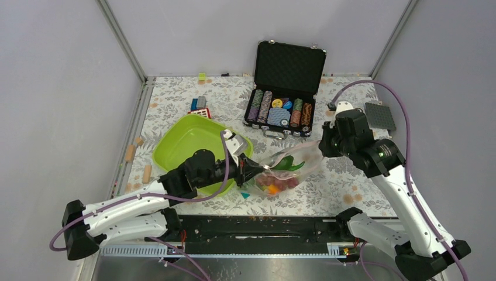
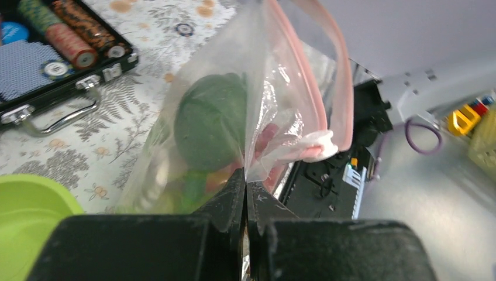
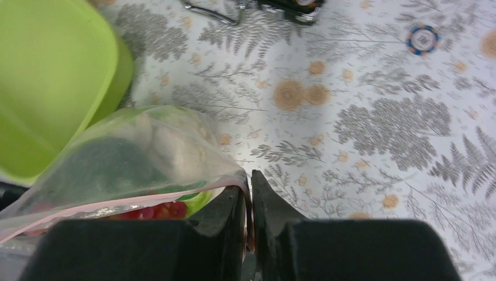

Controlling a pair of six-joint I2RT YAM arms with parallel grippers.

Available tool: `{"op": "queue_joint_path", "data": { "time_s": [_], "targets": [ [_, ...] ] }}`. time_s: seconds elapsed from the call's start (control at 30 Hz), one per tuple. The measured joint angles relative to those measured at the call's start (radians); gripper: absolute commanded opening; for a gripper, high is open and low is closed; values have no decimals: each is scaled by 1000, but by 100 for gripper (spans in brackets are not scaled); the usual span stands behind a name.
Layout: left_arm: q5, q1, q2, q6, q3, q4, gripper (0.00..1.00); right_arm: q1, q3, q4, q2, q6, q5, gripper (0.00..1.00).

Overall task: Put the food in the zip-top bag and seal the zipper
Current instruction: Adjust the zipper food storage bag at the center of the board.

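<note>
The clear zip-top bag (image 1: 290, 167) hangs between my two grippers just above the table's near middle. Inside it lies the food: a green pod (image 1: 286, 163), red grapes (image 1: 275, 186) and a dark green fruit (image 2: 210, 120). My left gripper (image 1: 252, 170) is shut on the bag's left edge, its jaws pinching the film (image 2: 245, 181). The pink zipper (image 2: 334, 70) loops apart above that pinch, so the mouth gapes there. At the bag's right corner my right gripper (image 1: 320, 146) is shut on the zipper's end (image 3: 250, 181). The pink strip (image 3: 117, 205) runs off to the left of its fingers.
A lime-green tray (image 1: 187, 140) sits left of the bag, close behind my left arm. An open black case of poker chips (image 1: 286, 88) stands at the back. Small building blocks (image 1: 200, 106) lie at the back left. A loose chip (image 3: 422, 38) lies on the patterned cloth.
</note>
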Motion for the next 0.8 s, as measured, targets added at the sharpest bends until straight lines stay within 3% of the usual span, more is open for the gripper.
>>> {"op": "queue_joint_path", "data": {
  "time_s": [0.1,0.13,0.2,0.33,0.8],
  "targets": [
    [100,9,-38,39,-47,32,0,-31,14,16,25,-61,-121,7],
    [122,11,-44,47,-55,33,8,-37,16,22,31,-80,-153,6],
    [145,12,-45,64,-58,32,34,-50,18,33,42,-118,-210,6],
    [163,13,-45,94,-58,33,64,-63,18,42,45,-172,-281,6],
    [243,-21,39,252,-24,33,78,-65,18,42,63,-188,-401,0]
  ]
}}
